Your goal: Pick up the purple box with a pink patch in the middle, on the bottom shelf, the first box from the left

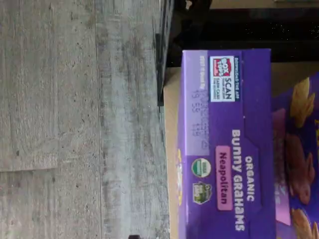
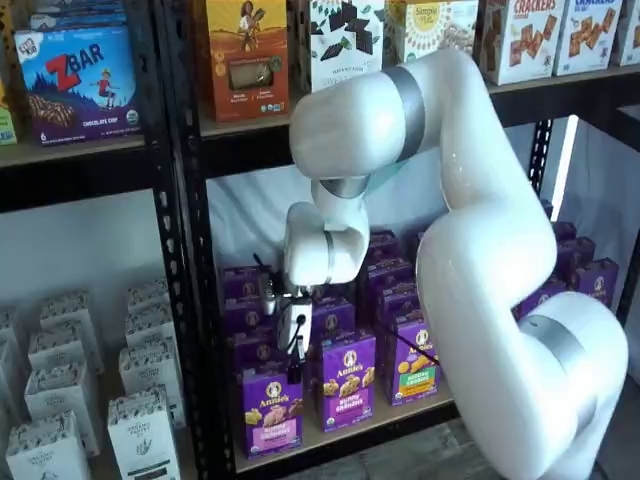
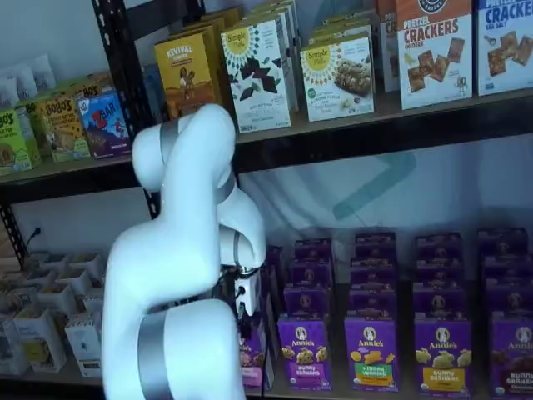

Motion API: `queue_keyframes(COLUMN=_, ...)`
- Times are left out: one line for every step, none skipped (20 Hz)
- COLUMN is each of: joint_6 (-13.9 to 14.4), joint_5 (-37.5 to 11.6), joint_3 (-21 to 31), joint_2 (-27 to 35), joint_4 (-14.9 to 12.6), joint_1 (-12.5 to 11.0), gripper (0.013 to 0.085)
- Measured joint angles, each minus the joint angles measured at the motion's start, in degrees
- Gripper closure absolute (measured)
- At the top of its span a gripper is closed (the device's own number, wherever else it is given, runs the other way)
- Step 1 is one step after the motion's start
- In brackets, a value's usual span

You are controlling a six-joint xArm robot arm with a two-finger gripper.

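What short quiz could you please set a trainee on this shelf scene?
1. True or false: the small purple carton with a pink patch stands in the front row of the light tan bottom shelf.
2. In the wrist view, the pink label on that carton's top reads: A) Neapolitan B) Chocolate C) Vanilla.
3. Short answer: in a shelf view, what patch colour has the third purple carton of the front row, next to the white arm?

Key: 1 true; 2 A; 3 green.
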Motion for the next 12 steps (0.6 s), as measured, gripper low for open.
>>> queue_keyframes(joint_6=0.3, joint_5=0.2, joint_3=-0.3, joint_2=0.2, joint_4=-0.3, joint_1=0.0, gripper=0.013)
queue_keyframes(joint_6=0.7, joint_5=0.4, joint_3=-0.7, joint_2=0.5, joint_4=-0.8, joint_1=0.0, gripper=0.013)
queue_keyframes(joint_6=1.2, joint_5=0.6, joint_3=-1.1, joint_2=0.8, joint_4=-1.4, joint_1=-0.1, gripper=0.013)
queue_keyframes(joint_6=1.6, joint_5=0.9, joint_3=-1.5, joint_2=1.0, joint_4=-1.7, joint_1=-0.1, gripper=0.013)
queue_keyframes(joint_6=2.0, joint_5=1.1, joint_3=-2.0, joint_2=1.4, joint_4=-2.2, joint_1=-0.1, gripper=0.013)
queue_keyframes(joint_6=2.3, joint_5=1.3, joint_3=-2.3, joint_2=1.7, joint_4=-2.5, joint_1=0.0, gripper=0.013)
queue_keyframes(joint_6=2.7, joint_5=1.4, joint_3=-2.6, joint_2=1.9, joint_4=-2.9, joint_1=0.0, gripper=0.013)
queue_keyframes(joint_6=3.2, joint_5=1.4, joint_3=-2.8, joint_2=2.1, joint_4=-3.4, joint_1=0.0, gripper=0.013)
queue_keyframes(joint_6=3.8, joint_5=1.5, joint_3=-3.1, joint_2=2.4, joint_4=-4.0, joint_1=0.0, gripper=0.013)
queue_keyframes(joint_6=4.5, joint_5=1.7, joint_3=-3.4, joint_2=2.6, joint_4=-4.8, joint_1=0.0, gripper=0.013)
queue_keyframes(joint_6=5.2, joint_5=1.9, joint_3=-3.8, joint_2=3.0, joint_4=-5.6, joint_1=0.1, gripper=0.013)
queue_keyframes(joint_6=5.9, joint_5=2.2, joint_3=-4.0, joint_2=3.2, joint_4=-6.2, joint_1=0.1, gripper=0.013)
